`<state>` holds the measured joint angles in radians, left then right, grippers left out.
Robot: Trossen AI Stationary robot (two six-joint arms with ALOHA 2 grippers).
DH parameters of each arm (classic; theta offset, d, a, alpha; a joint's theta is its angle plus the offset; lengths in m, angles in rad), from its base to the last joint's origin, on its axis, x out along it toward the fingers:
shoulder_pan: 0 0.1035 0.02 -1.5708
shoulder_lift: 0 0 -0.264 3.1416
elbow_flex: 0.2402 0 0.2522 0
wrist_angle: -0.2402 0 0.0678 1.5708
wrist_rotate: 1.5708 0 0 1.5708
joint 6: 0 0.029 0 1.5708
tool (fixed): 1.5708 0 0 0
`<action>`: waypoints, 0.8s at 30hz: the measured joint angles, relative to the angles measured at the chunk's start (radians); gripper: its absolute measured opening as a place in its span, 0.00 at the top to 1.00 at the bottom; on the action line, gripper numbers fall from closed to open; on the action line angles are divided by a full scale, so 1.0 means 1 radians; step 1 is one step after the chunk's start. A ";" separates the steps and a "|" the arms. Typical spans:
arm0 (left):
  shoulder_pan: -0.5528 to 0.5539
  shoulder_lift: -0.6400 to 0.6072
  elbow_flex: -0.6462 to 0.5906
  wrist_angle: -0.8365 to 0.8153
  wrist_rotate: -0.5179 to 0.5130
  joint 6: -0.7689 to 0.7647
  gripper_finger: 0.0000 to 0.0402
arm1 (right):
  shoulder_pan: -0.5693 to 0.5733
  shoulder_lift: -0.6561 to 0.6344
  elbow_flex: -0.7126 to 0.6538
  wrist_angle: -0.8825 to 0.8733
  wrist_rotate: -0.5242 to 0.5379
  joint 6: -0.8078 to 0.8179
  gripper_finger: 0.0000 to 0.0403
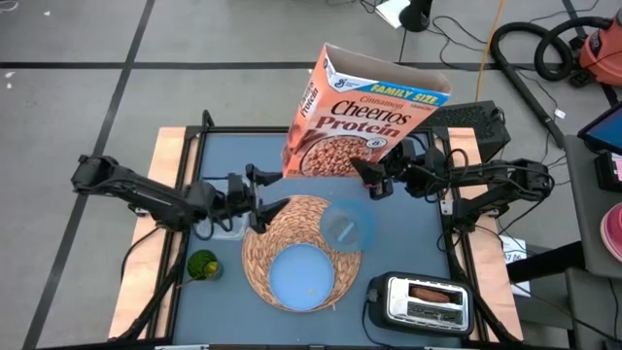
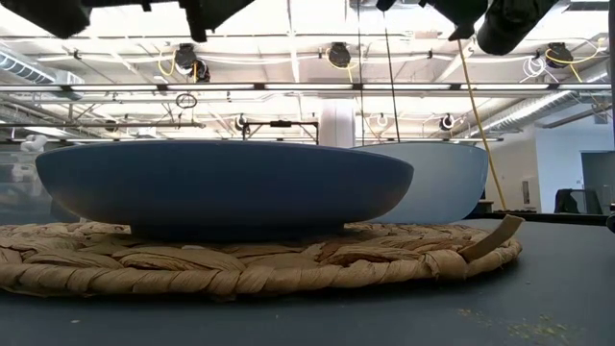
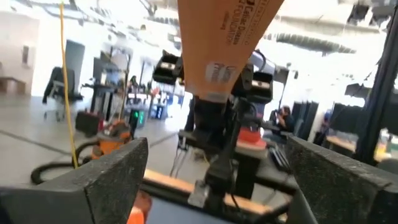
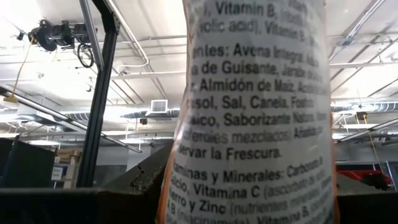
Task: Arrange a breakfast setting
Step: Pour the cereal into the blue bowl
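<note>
A tall orange-brown cereal box (image 1: 355,112) hangs over the table's far middle with its top flaps open, and my right gripper (image 1: 374,175) is shut on its lower end. My left gripper (image 1: 267,192) stands open to the left of the box, above the far left rim of the round straw placemat (image 1: 262,255), with nothing between its fingers (image 3: 106,177). The light-blue plate (image 1: 303,277) rests on the mat's near part. The small clear bowl (image 1: 345,226) sits on the mat's far right. The left wrist view shows the box's narrow side (image 3: 224,43). My right gripper pinches the cereal box at its bottom end, near the right corner (image 1: 367,163); the printed narrow side panel (image 4: 249,124) runs up between the two fingers. The fingers come from the table's right, slanting upward. The box is lifted clear, its top tilted toward the far edge.
A chrome-and-black toaster (image 1: 423,301) with brown bread (image 1: 432,292) in its slot stands at the near right corner. A small green object (image 1: 202,264) lies near the left edge. Wooden side boards and the black frame (image 1: 457,243) border the blue table top.
</note>
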<state>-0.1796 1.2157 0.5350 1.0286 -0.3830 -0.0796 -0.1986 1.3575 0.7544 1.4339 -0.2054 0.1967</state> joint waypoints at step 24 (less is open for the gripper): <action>0.081 0.354 0.320 0.200 0.040 0.169 0.03 | 0.004 0.000 0.000 0.003 0.000 -0.007 0.49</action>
<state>-0.0982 1.5700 0.8549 1.2286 -0.3432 0.0893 -0.1944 1.3575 0.7544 1.4364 -0.2054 0.1894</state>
